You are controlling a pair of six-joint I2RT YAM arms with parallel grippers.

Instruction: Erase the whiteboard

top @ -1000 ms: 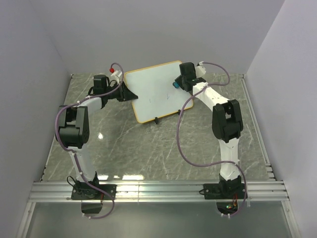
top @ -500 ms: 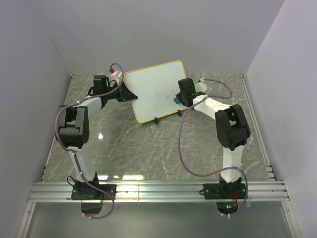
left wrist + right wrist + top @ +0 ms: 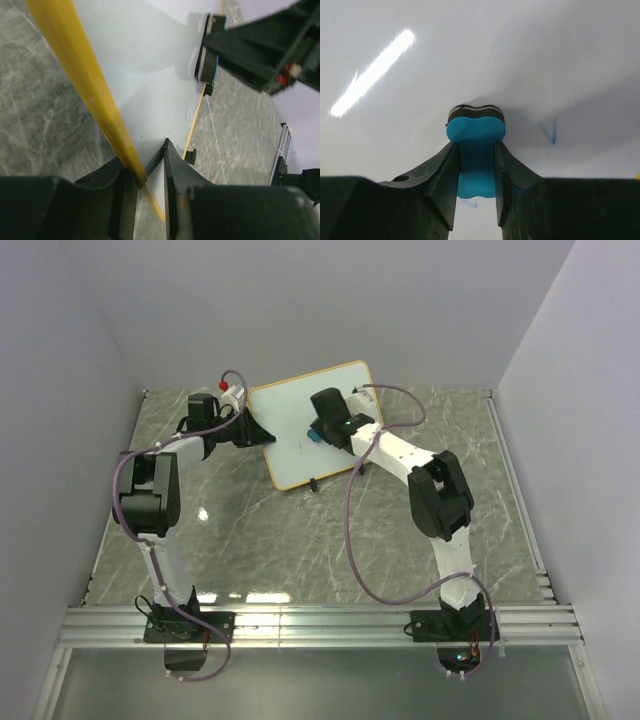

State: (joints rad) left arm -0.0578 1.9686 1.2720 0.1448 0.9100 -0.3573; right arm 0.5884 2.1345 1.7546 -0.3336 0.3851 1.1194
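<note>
Near side: the marble table (image 3: 300, 540) in front of the board showed nothing that had shifted. Both of your arms reached out from their bases toward the far middle.

Whiteboard (image 3: 290, 455): it sat at the far centre of the table, tilted up on its black foot (image 3: 315, 483), in the same spot as a second before. Your left gripper (image 3: 150, 155) stayed clamped narrow on the orange frame (image 3: 85, 75) at the board's left edge, so the board did not slide under the wiping.

The change: your right gripper (image 3: 475, 150), pinched tight on the blue eraser (image 3: 475, 131), came off the board's right edge and swept left to about mid-board. The pad was pressed flat on the white surface (the left wrist view showed it face-on to the board too).

Meaning for the task: judged as one leftward pass in progress, not finished. The right wrist view still showed a small blue mark (image 3: 552, 132) just right of the pad and a faint smear (image 3: 470, 202) near the fingers. The right part likely needed another pass.

Far side: the board's far edge and the wall behind looked unchanged.
</note>
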